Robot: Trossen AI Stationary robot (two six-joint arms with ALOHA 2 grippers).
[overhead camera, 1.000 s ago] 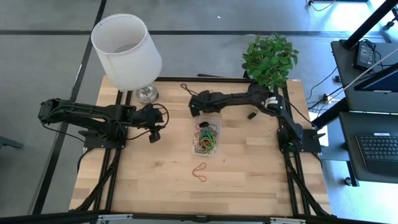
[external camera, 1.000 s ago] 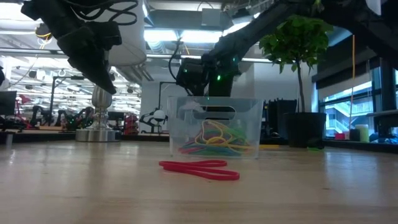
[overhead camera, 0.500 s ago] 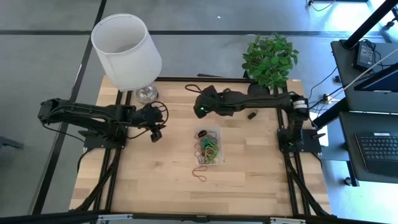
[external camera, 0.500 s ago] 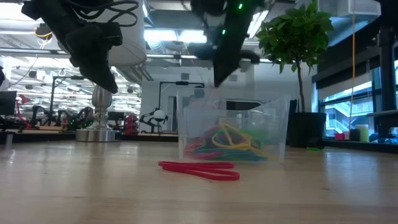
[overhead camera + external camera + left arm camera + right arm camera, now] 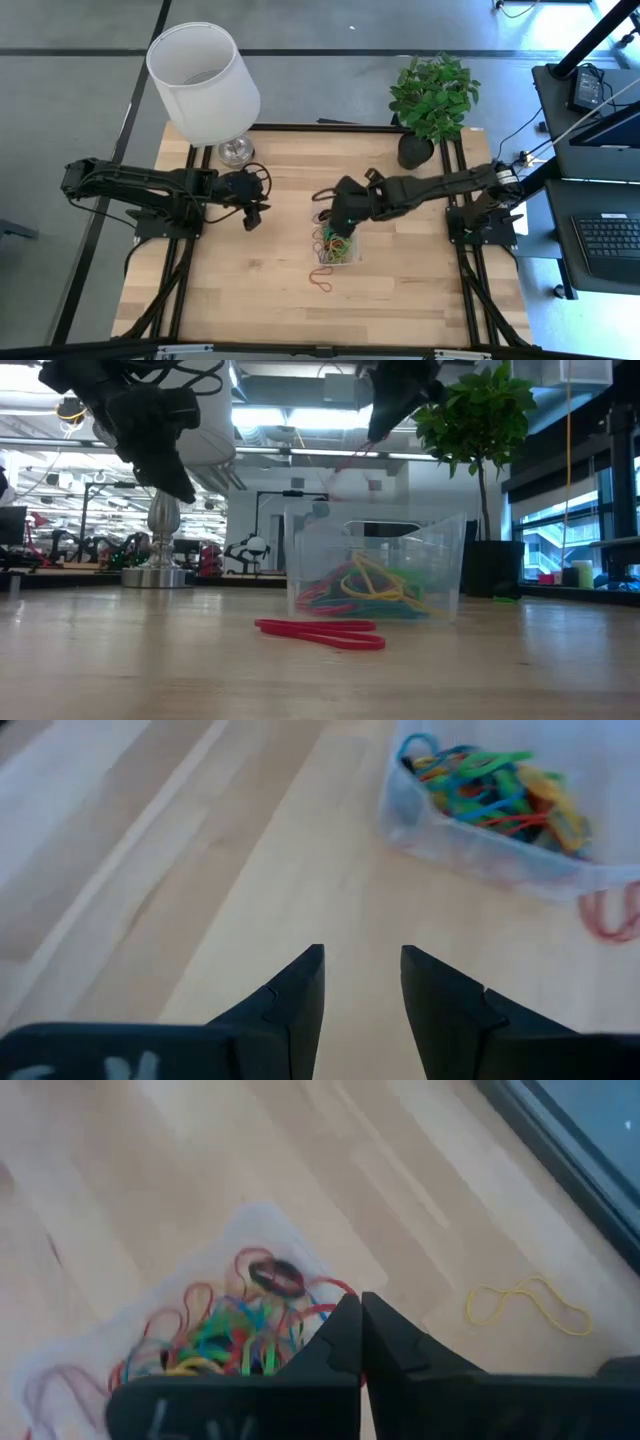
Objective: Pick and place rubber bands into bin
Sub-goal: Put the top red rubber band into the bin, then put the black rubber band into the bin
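The bin (image 5: 345,252) is a clear tray in the middle of the table, with several coloured rubber bands (image 5: 225,1335) heaped in it. One red rubber band (image 5: 320,278) lies loose on the wood near the bin (image 5: 375,565). My right gripper (image 5: 336,220) hangs high over the bin's far end, pointing steeply down, shut (image 5: 360,1315). A thin red band trails from its tips (image 5: 374,438). My left gripper (image 5: 250,217) waits open above the table to the left (image 5: 360,970), with nothing between its fingers. My right gripper pinches a thin red rubber band at its fingertips (image 5: 345,1293), coming from above and slanting down. In the low view the band shows as a faint red streak (image 5: 350,458) hanging slack below the fingers. It is clear of the bin and the table.
A white lamp (image 5: 205,80) stands at the far left corner and a potted plant (image 5: 433,95) at the far right. A yellow rubber band (image 5: 530,1305) lies on the wood beside the bin. Bare wood lies toward the near edge.
My right gripper has swung from the far part of the table toward the near edge and risen well up. It now hangs over the bin, still shut, and has rolled about its own line. The bin has slid a little toward the near edge.
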